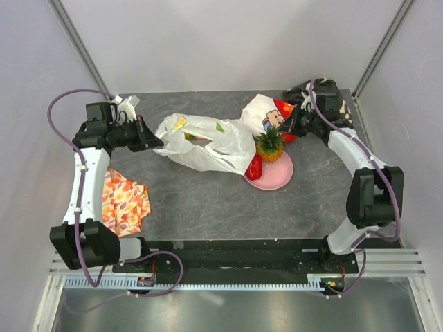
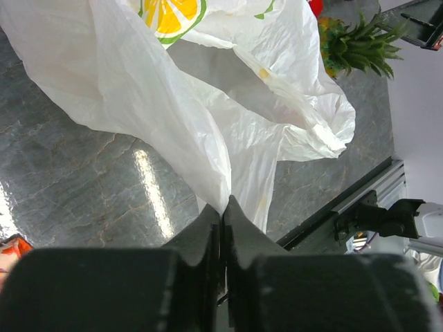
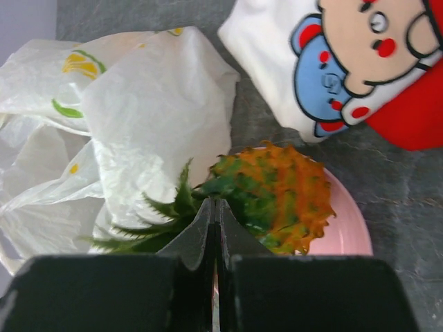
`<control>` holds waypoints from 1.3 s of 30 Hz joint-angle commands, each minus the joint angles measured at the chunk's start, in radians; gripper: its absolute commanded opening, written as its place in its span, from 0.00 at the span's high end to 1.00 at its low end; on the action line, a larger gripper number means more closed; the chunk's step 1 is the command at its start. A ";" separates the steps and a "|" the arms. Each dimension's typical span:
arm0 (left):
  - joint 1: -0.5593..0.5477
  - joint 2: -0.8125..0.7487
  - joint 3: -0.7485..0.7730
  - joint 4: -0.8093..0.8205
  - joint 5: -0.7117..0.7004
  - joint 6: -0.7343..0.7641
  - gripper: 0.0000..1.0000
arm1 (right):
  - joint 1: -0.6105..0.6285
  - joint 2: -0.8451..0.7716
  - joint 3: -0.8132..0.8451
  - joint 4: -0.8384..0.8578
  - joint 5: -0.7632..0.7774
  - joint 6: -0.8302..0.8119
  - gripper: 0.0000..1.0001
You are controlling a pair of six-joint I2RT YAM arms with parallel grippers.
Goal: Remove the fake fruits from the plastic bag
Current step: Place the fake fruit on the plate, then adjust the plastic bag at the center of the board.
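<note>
Just under the tips of my right hand (image 3: 213,211) lies the pineapple (image 3: 273,197), resting on the pink plate (image 3: 349,232). Its long axis runs across the hand, with the crown out to the hand's left, toward the bag (image 3: 138,117), and the body to the hand's right. The fingers are pressed together at the crown's base; whether they nip a leaf I cannot tell. A red piece (image 1: 255,166) lies at the plate's rim, on the bag side.

My left hand (image 2: 223,207) is clenched on a fold of the bag's edge, and the rest of the bag spreads away ahead of it across the worktop (image 2: 83,180). The bag's length runs from that hand toward the right one, so it lies between the two. From above I see a yellowish piece (image 1: 196,138) in the opening, about midway along; I take it for a fruit not yet out. I judge the right hand the one to fetch it. The bag begins just to that hand's left, so the reach would go along the bag's length while the left hand pins the far end.
</note>
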 commanded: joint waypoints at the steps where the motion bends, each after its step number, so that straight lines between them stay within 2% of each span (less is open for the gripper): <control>1: 0.007 0.013 0.051 0.006 -0.023 0.070 0.84 | -0.054 0.029 -0.037 0.010 0.009 0.023 0.99; 2: 0.006 0.020 0.059 0.003 -0.024 0.075 0.83 | -0.059 0.035 -0.038 0.010 0.005 0.020 0.94; 4: 0.006 0.027 0.070 0.003 -0.020 0.081 0.81 | -0.062 0.041 -0.035 0.010 -0.019 0.015 0.91; 6: 0.007 0.031 0.073 0.003 -0.014 0.079 0.75 | -0.062 0.041 -0.035 0.013 -0.035 0.017 0.72; 8: 0.006 0.031 0.077 0.003 -0.013 0.081 0.71 | -0.062 0.037 -0.029 0.015 -0.047 0.015 0.59; 11: 0.006 0.030 0.076 0.004 -0.011 0.084 0.58 | -0.061 0.032 -0.021 0.015 -0.067 0.013 0.47; 14: 0.007 0.027 0.073 0.004 -0.007 0.084 0.51 | -0.061 0.021 -0.011 0.013 -0.089 0.020 0.38; 19: 0.007 0.014 0.065 0.001 0.006 0.086 0.47 | -0.061 -0.005 0.055 -0.019 -0.078 -0.040 0.26; 22: 0.006 0.010 0.056 -0.002 0.007 0.087 0.47 | -0.062 -0.009 0.118 -0.043 -0.031 -0.095 0.23; 25: 0.007 0.002 0.038 -0.002 0.021 0.079 0.52 | -0.053 -0.023 0.182 -0.047 0.012 -0.138 0.23; 28: 0.007 -0.013 0.011 0.003 0.038 0.064 0.69 | 0.019 -0.035 0.264 -0.066 0.048 -0.245 0.23; 29: 0.006 -0.018 0.005 0.007 0.039 0.059 0.80 | 0.051 -0.037 0.285 -0.092 0.057 -0.281 0.23; 32: 0.006 -0.036 -0.025 0.015 0.055 0.035 0.97 | 0.236 -0.034 0.365 -0.132 0.086 -0.396 0.27; 34: 0.006 -0.054 -0.053 0.027 0.064 0.011 0.98 | 0.315 -0.025 0.374 -0.142 0.095 -0.480 0.33; 35: 0.007 -0.061 -0.074 0.032 0.076 0.003 0.98 | 0.388 -0.014 0.376 -0.145 0.097 -0.496 0.35; 39: 0.007 -0.085 -0.119 0.044 0.081 -0.020 0.98 | 0.528 0.032 0.376 -0.146 0.094 -0.530 0.51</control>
